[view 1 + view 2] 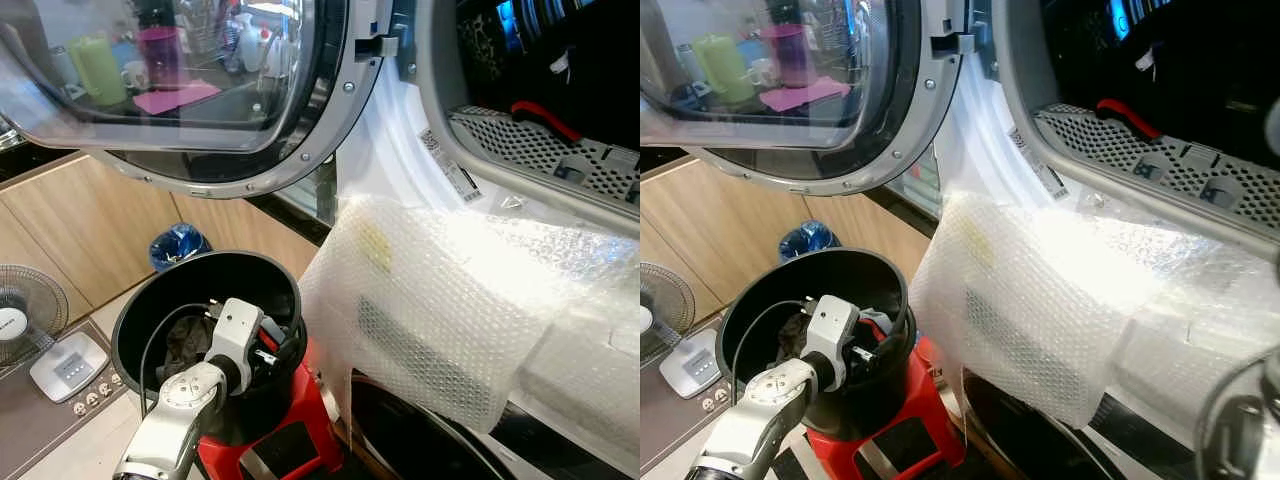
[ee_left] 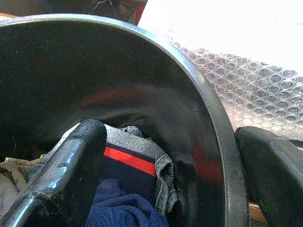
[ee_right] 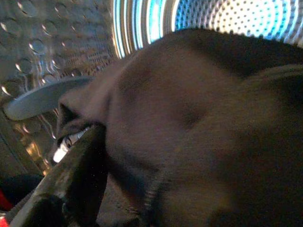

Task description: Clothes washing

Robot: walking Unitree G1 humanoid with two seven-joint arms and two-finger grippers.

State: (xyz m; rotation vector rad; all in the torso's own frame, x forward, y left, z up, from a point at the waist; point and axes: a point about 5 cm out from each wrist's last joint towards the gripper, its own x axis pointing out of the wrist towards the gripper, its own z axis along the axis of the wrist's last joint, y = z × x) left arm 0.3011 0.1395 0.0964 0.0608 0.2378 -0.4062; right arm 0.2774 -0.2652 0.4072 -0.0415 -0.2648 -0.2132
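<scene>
A black bucket stands on a red stool in front of the washing machine. Clothes lie in it: a grey, navy and red-striped garment and a blue one. My left gripper is open at the bucket's right side. One finger is inside above the clothes and the other is outside the rim. My right gripper is inside the steel drum, open at a dark brown garment that hides one finger.
The round washer door hangs open at upper left. Bubble wrap drapes the machine's front below the drum opening, where a red item lies. A fan, a white device and a row of hob knobs sit at left.
</scene>
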